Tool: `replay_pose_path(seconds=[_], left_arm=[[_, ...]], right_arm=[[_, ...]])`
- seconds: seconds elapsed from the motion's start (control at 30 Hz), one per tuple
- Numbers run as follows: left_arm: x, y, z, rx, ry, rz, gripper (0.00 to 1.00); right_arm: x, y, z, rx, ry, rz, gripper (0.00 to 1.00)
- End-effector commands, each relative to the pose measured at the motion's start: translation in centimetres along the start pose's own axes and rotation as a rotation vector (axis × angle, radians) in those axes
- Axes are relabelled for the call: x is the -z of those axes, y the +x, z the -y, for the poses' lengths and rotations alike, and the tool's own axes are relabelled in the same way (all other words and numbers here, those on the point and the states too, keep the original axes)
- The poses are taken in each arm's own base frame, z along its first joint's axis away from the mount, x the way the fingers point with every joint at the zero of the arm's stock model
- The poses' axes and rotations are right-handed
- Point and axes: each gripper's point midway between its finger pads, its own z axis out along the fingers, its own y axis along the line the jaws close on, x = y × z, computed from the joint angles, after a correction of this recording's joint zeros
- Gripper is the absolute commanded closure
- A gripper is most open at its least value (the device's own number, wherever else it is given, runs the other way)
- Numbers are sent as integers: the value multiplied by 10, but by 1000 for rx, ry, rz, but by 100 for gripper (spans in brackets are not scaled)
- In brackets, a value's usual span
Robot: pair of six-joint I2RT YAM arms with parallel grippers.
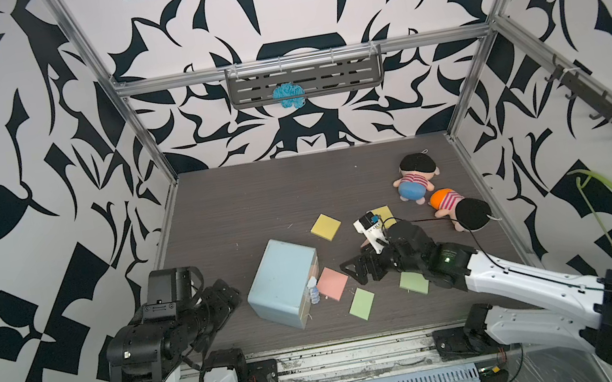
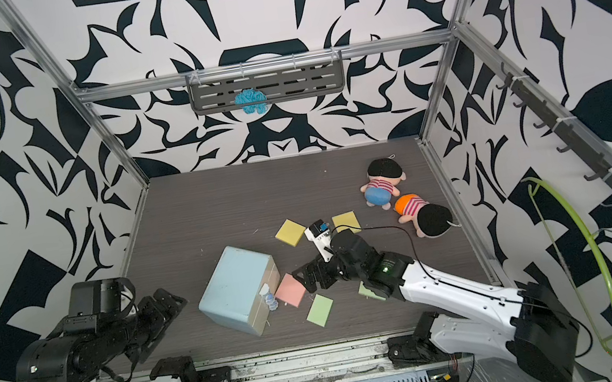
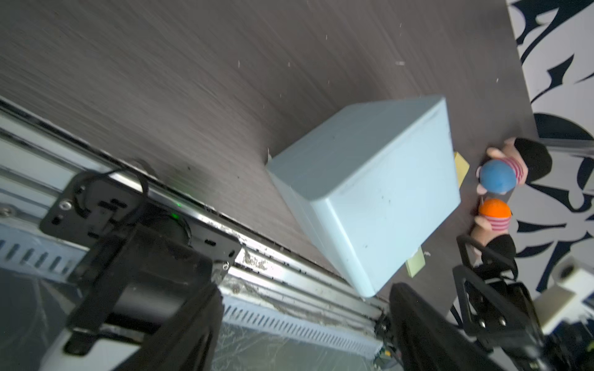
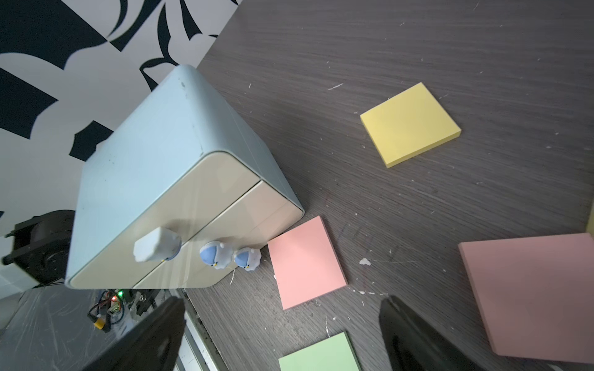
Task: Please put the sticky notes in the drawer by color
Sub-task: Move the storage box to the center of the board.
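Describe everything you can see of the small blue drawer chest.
The drawer chest is a cube-like box with a pale blue, smooth plastic-looking shell and rounded edges. Its cream front carries three drawers, all shut, each with a whitish-blue knob. It stands upright on the dark wood-grain table, turned askew. A pink pad lies at the foot of its front; contact cannot be told. The left claw and right claw stand open, clear of it.
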Motion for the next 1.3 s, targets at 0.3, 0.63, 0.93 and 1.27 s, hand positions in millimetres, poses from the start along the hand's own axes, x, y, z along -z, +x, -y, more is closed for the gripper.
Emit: replay_pose_path(seconds=[0.3,0.63,0.93,1.27], left_arm=[[-38,39,36,234,334,-248,12],[-73,4,51,303,400,-167,23],[-90,-28,68,295,407,-106,27],[-106,-70,97,217,392,-42,29]], right_arm=[[-6,-34,-9,40,4,85,2],[-3,-38,-12,28,3,92,4],[-2,-41,-13,43,6,95,4],[-35,-35,-31,143,-104,-4,10]])
